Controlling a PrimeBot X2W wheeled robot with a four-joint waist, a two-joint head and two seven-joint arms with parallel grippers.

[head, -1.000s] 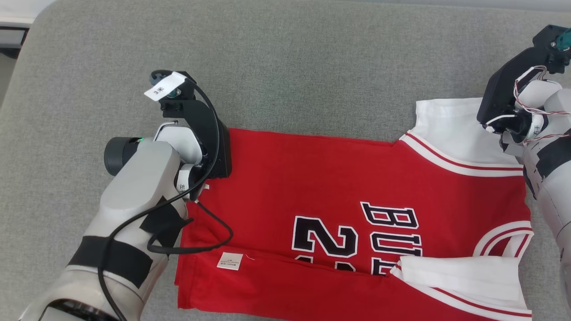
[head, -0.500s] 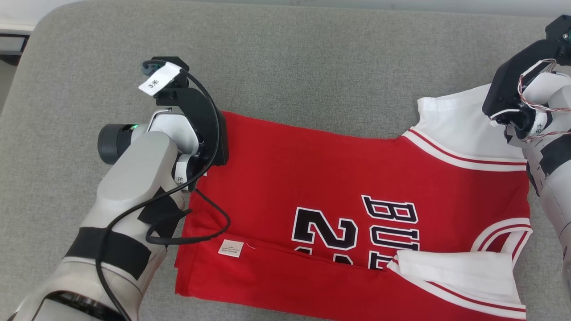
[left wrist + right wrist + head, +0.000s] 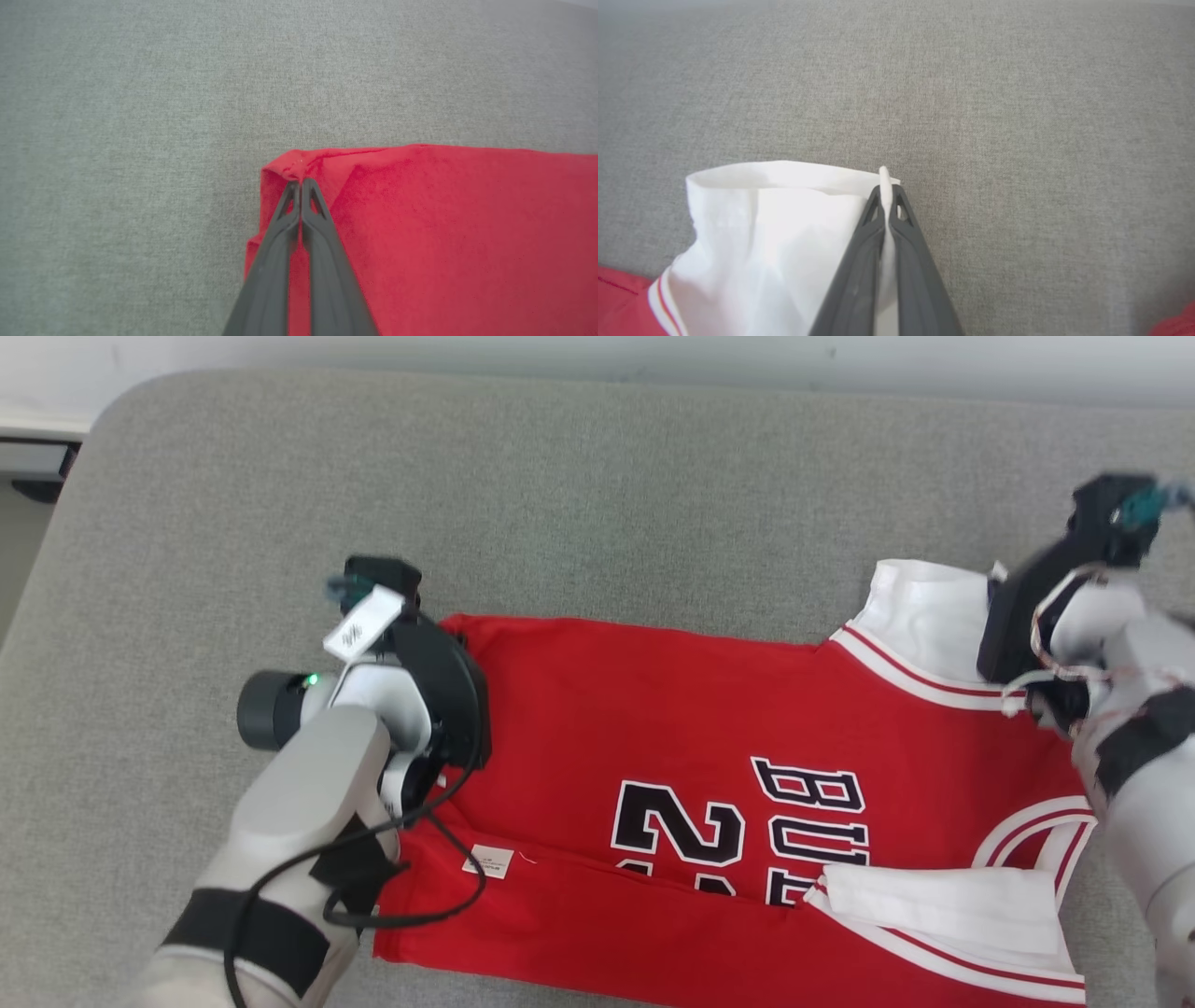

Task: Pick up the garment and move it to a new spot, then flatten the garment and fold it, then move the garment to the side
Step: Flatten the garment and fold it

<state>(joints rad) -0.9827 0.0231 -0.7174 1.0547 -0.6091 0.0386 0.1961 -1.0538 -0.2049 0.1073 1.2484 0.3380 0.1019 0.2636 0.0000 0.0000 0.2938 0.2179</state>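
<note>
The far edge of the red-and-white cloth basketball jersey (image 3: 653,709) has crept nearer on the grey fabric surface (image 3: 607,476), left claw (image 3: 300,183) clenched on its red hem corner (image 3: 285,169), right claw (image 3: 886,186) on its white sleeve (image 3: 775,219); seemingly mid-fold, both should next carry that edge over together.

Pale forearm (image 3: 308,784), black bands (image 3: 247,933), perhaps tape.

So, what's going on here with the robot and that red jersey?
The robot is folding a red jersey on a grey padded surface. Its left gripper is shut on the far hem corner, and its right gripper is shut on the edge of the white sleeve. The near long edge already lies folded over the lettering.
</note>
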